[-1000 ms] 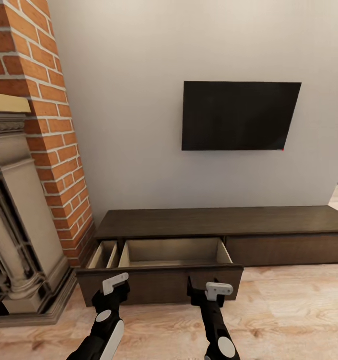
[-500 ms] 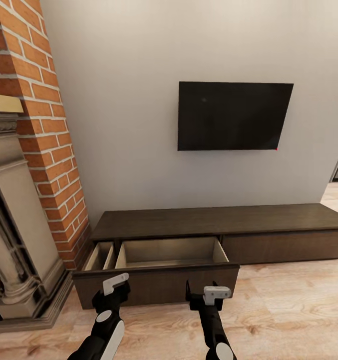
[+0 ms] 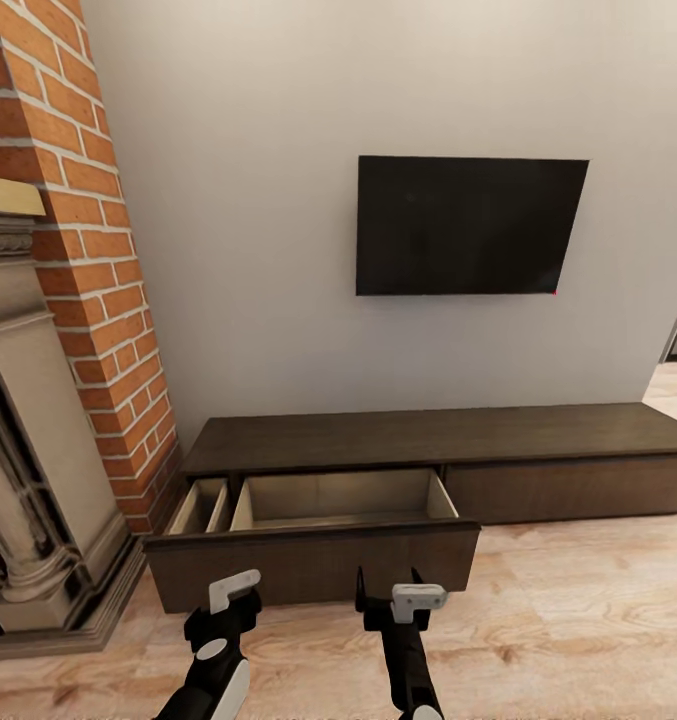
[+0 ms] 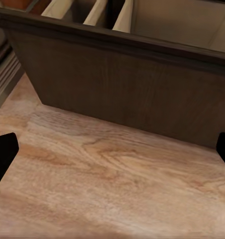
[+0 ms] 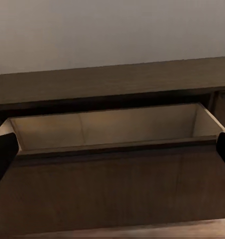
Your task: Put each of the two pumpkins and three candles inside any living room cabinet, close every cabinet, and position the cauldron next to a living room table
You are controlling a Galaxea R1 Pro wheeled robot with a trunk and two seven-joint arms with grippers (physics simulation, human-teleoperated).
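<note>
Cabinet [image 3: 428, 440] drawer [image 3: 318, 560] pulled out at lower center, nothing visible inside. Left gripper [image 3: 223, 610] and right gripper [image 3: 390, 605] both spread wide, holding nothing, facing it.

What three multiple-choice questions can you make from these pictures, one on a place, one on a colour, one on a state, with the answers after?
1. Where is the TV?
A. on the wall above the cabinet
B. on the floor
C. inside the fireplace

2. What colour is the inside of the open drawer?
A. red
B. pale wood
C. black

3. How is the cabinet's left drawer?
A. shut
B. taken out and lying on the floor
C. pulled out

Answers:
1 A, it hangs on the grey wall over the cabinet top.
2 B, the right wrist view shows its light walls.
3 C, its dark front stands forward of the cabinet, before the left pincer and right pincer.
</note>
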